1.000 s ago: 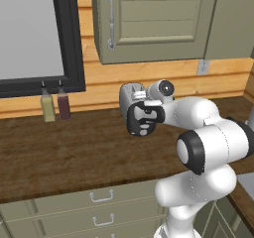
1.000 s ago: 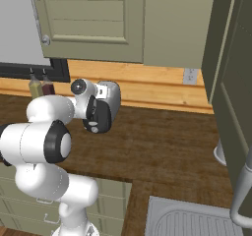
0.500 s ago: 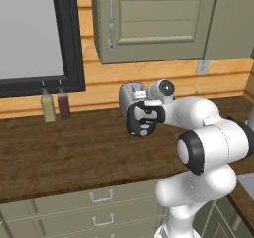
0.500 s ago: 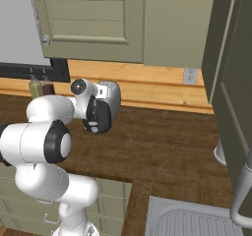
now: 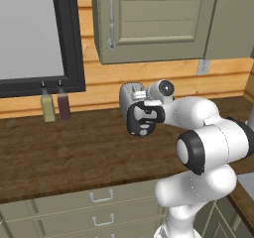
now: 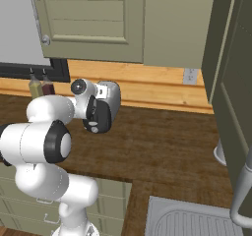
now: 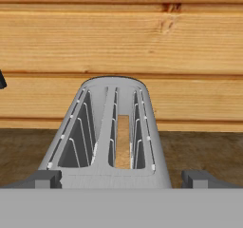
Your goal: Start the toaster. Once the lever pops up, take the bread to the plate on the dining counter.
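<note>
The silver-grey toaster point(image 5: 129, 94) stands on the dark wood counter against the plank wall, its black end panel point(image 5: 144, 120) turned toward me. In the hand view I look along the toaster point(image 7: 111, 175) top, and the bread point(image 7: 123, 141), a tan slice, sits low in the right slot. My gripper point(image 7: 122, 179) is open, level with the toaster's near end, one fingertip point(image 7: 47, 178) on each side of the body and touching nothing. From the base views the gripper point(image 5: 142, 101) hovers just in front of the panel. I cannot make out the lever clearly. The plate and dining counter are out of view.
Two bottles point(image 5: 54, 105) stand left of the toaster below a dark-framed window. Olive wall cabinets point(image 5: 154, 21) hang overhead. A sink point(image 6: 197, 220) with a faucet point(image 6: 242, 191) lies at the right, and a tall cabinet side point(image 6: 236, 68) bounds that end.
</note>
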You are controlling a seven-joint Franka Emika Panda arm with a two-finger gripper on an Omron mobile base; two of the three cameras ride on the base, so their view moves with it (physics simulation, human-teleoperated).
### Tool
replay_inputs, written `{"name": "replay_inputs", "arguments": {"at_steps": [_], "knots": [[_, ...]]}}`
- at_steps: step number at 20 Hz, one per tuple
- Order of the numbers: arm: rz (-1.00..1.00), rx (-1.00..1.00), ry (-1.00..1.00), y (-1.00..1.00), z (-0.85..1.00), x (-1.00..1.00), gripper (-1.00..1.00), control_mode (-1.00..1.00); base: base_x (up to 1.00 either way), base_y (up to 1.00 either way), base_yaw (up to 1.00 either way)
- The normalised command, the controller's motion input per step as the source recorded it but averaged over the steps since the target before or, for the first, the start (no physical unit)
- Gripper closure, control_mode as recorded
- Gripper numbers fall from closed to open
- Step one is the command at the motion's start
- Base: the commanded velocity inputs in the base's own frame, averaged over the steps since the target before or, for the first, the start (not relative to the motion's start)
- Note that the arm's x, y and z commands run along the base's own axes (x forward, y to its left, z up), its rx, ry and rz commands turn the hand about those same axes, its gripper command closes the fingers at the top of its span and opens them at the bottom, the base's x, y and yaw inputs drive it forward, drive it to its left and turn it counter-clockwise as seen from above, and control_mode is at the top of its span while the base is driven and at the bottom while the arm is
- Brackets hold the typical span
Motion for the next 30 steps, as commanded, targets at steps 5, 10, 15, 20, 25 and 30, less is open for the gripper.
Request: {"name": "replay_inputs", "arguments": {"at_steps": [5, 10, 15, 20, 25, 30], "knots": [[0.0, 0.0, 0.0, 0.0, 0.0, 0.0, -1.0, -1.0, 0.0, 0.0, 0.0], [0.0, 0.0, 0.0, 0.0, 0.0, 0.0, -1.0, -1.0, 0.0, 0.0, 0.0], [0.0, 0.0, 0.0, 0.0, 0.0, 0.0, -1.0, -1.0, 0.0, 0.0, 0.0], [0.0, 0.0, 0.0, 0.0, 0.0, 0.0, -1.0, -1.0, 0.0, 0.0, 0.0], [0.0, 0.0, 0.0, 0.0, 0.0, 0.0, -1.0, -1.0, 0.0, 0.0, 0.0], [0.0, 0.0, 0.0, 0.0, 0.0, 0.0, -1.0, -1.0, 0.0, 0.0, 0.0]]}}
